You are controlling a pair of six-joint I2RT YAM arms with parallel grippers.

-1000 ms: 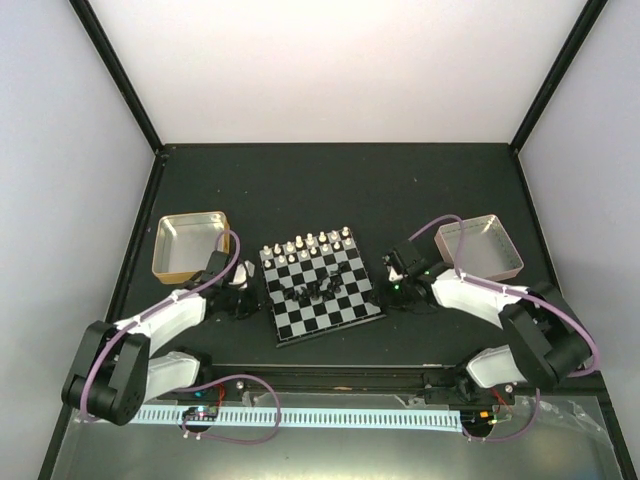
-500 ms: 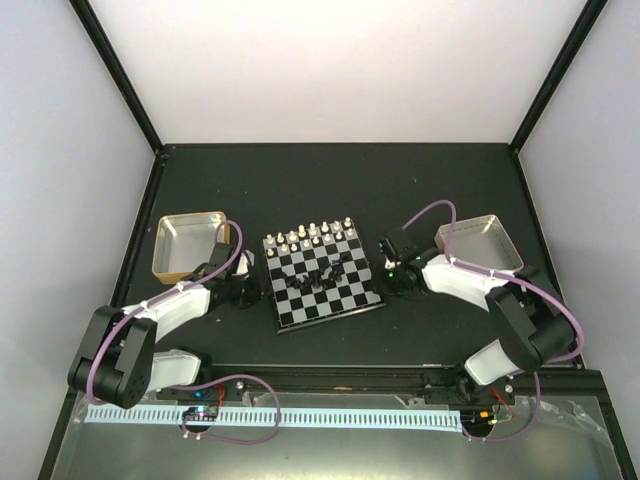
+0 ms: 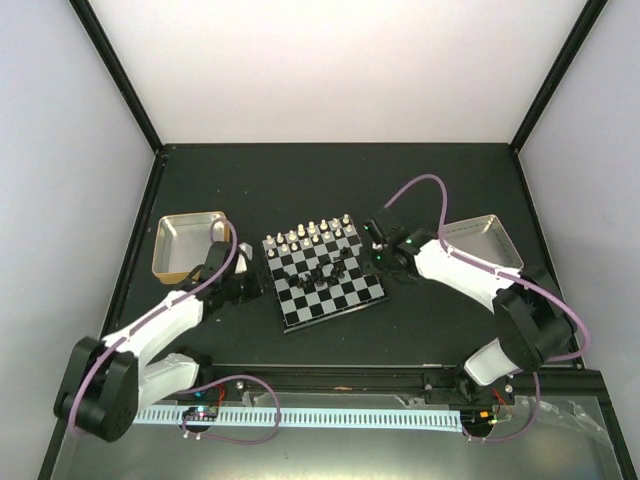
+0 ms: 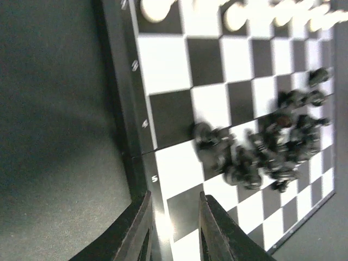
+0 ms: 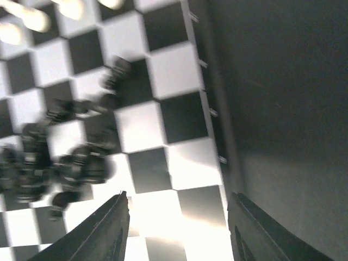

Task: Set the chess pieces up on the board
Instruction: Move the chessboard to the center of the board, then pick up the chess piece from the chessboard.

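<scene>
The board (image 3: 345, 296) lies at the table's middle, slightly turned. White pieces (image 3: 309, 237) stand in a row along its far edge. Black pieces (image 3: 325, 271) lie bunched in a heap near its centre. My left gripper (image 3: 260, 282) is at the board's left edge. In the left wrist view it (image 4: 174, 231) is open and empty, straddling the rim (image 4: 126, 109), with the black heap (image 4: 261, 155) ahead. My right gripper (image 3: 377, 247) is at the board's right far edge. In the right wrist view it (image 5: 179, 231) is wide open and empty over the edge squares, with black pieces (image 5: 60, 160) to its left.
A shallow metal tray (image 3: 170, 262) stands left of the board, just behind my left arm. A second tray (image 3: 505, 262) stands to the right, behind my right arm. Black frame posts rise at the table's far corners.
Both grippers have moved away from me and in against the board's sides. The board has shifted slightly toward the far side. The right arm has stretched further left.
</scene>
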